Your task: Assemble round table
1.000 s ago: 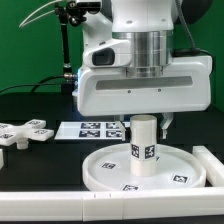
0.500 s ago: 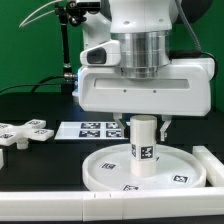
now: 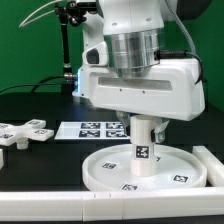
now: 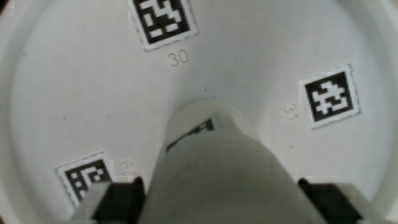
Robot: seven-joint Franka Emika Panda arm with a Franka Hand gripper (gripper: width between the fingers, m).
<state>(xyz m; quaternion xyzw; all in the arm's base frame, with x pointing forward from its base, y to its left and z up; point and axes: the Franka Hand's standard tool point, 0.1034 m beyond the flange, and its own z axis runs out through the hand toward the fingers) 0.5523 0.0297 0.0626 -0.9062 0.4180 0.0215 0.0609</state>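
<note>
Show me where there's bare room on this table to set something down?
The bare black table between the cross-shaped foot piece and the round disc is free, as is the strip behind the foot piece. It is crowded at the disc, where the gripper clamps the leg, with the marker board close behind.

Single arm (image 3: 125,12) coming straight down from above, last link vertical. Grey wrist cylinder (image 3: 135,48) in line beneath it. White hand housing (image 3: 145,92) broad across the exterior view, skewed, with its end on the exterior view's right reaching lower in frame. End effector (image 3: 145,127) pointing down. 2 dark fingers (image 4: 121,203) visible in the wrist view, 1 on each side of the upright leg (image 3: 143,150). Jaws drawn in against the leg near its upper end, pads pressed to opposite flanks. Grip clamped, no gap seen at either pad.
</note>
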